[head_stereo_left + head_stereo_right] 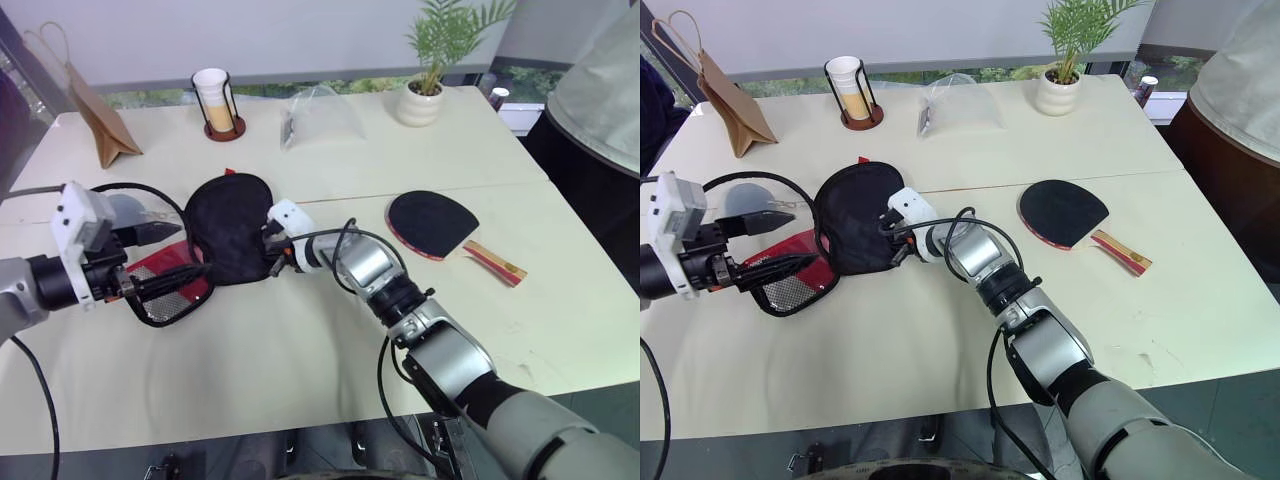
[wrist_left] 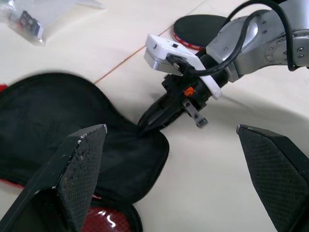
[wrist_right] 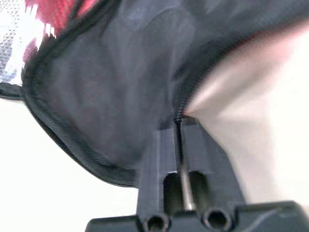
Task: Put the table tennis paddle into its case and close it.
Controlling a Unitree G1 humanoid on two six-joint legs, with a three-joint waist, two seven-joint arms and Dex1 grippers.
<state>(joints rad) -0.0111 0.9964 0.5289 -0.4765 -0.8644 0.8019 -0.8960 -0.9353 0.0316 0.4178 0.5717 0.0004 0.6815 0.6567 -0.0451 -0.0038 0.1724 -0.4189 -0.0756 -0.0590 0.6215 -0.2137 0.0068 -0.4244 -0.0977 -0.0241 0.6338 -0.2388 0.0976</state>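
Observation:
The case (image 1: 228,228) lies unzipped at the table's middle left, its black flap spread open and its red inside with the mesh pocket (image 1: 170,285) toward my left. My right gripper (image 1: 272,262) is shut on the flap's near right edge; the right wrist view shows the closed fingertips (image 3: 166,140) pinching the zipper rim. My left gripper (image 1: 162,258) hovers open just left of the case, over the red part, its fingers (image 2: 72,169) wide apart and holding nothing. The table tennis paddle (image 1: 432,222) lies black face up to the right, handle (image 1: 495,262) pointing to the near right.
Along the far edge stand a brown paper bag (image 1: 100,125), a cup in a wire holder (image 1: 216,100), a clear plastic bag (image 1: 318,115) and a potted plant (image 1: 430,90). A person (image 1: 600,90) stands at the far right corner. Bare table (image 1: 250,350) lies in front of the case.

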